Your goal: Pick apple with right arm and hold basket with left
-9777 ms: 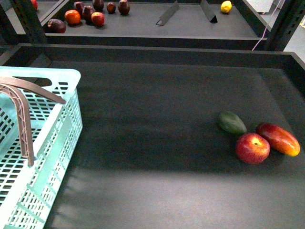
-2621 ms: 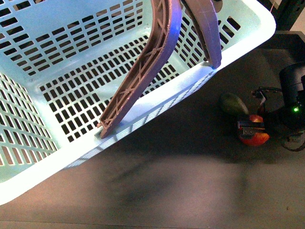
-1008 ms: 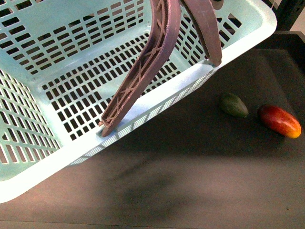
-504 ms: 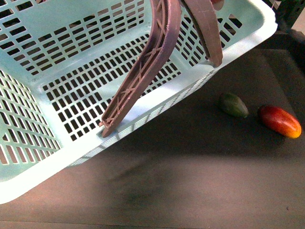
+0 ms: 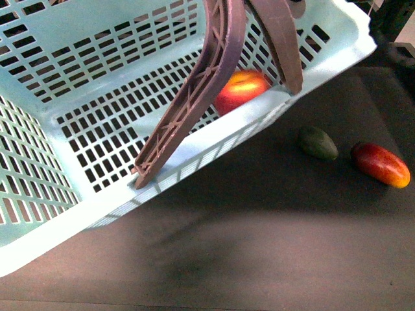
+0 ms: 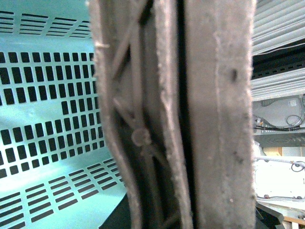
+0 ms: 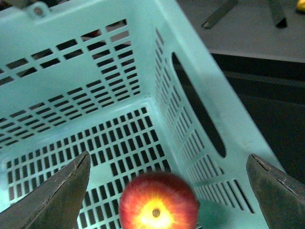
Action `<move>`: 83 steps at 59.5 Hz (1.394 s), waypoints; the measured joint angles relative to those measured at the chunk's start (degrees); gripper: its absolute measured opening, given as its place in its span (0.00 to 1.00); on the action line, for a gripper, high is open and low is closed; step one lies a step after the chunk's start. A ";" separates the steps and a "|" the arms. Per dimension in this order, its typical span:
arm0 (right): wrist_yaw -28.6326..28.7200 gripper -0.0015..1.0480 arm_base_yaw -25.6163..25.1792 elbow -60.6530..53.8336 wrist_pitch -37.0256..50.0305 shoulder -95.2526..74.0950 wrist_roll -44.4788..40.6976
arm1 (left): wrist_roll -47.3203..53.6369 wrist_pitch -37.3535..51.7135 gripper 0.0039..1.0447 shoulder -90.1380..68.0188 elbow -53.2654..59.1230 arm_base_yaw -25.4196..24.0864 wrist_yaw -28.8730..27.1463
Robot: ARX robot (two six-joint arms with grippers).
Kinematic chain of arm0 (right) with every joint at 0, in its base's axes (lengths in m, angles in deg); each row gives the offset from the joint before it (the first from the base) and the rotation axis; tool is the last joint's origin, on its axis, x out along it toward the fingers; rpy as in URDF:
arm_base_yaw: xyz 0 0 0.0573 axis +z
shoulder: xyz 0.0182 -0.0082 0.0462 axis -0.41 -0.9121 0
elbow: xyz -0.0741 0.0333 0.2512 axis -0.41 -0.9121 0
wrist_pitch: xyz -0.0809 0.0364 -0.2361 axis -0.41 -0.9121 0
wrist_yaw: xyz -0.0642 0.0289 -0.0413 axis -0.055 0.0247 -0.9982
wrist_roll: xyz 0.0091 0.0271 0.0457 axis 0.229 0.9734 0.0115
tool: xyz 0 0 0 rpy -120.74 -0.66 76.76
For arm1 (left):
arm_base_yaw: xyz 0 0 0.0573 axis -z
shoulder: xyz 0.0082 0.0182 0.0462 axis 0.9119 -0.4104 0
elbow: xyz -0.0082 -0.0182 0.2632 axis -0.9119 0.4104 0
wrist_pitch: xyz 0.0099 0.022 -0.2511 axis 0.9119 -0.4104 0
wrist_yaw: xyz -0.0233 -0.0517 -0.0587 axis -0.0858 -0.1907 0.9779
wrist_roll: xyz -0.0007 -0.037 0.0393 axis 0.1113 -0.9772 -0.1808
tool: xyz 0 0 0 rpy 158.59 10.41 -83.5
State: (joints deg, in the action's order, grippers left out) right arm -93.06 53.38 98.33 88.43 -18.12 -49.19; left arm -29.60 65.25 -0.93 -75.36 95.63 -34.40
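- R gripper (image 7: 167,159): fingers (image 7: 57,193) spread wide, nothing held; apple sits below the gap, not touching either one.
- L gripper: closed on the basket handles.
- Basket (image 5: 97,58): tilted, over dark table (image 5: 259,253).
- Handles (image 5: 194,110): both raised, pressed together.
- Mango (image 5: 380,164): on table, outside basket.
- Apple (image 5: 241,91): inside basket, near the corner by the handle bases.
- Green fruit (image 5: 318,143): near mango, apart.

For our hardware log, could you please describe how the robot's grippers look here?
The right gripper shows most clearly: two dark grey-brown, matte fingers, wedge-shaped, tapering to narrow tips. No cables or markings are visible. Of the left gripper, little shows but dark fingertips on either side of the basket handles.
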 joint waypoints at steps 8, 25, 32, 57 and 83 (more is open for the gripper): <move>-4.48 0.92 -2.34 -3.76 2.49 3.74 1.38 | -0.20 0.00 0.13 -0.02 0.26 0.09 -0.39; -20.04 0.92 -10.82 -17.84 15.04 10.95 1.70 | 0.13 0.00 0.13 -0.02 0.26 -0.07 -0.39; -5.81 0.77 -14.73 -25.07 25.97 11.17 -2.58 | -0.09 0.00 0.13 -0.02 0.26 -0.07 -0.28; 6.43 0.14 -21.40 -37.38 24.65 26.60 -6.23 | -0.04 0.00 0.13 -0.02 0.26 -0.09 -0.68; 13.60 0.02 -28.68 -44.33 17.03 41.13 -6.49 | -0.11 0.00 0.13 -0.02 0.26 -0.07 -0.48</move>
State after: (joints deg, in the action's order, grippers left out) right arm -79.46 24.70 54.01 105.46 23.02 -55.68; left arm -29.71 65.25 -0.95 -75.10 95.57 -34.88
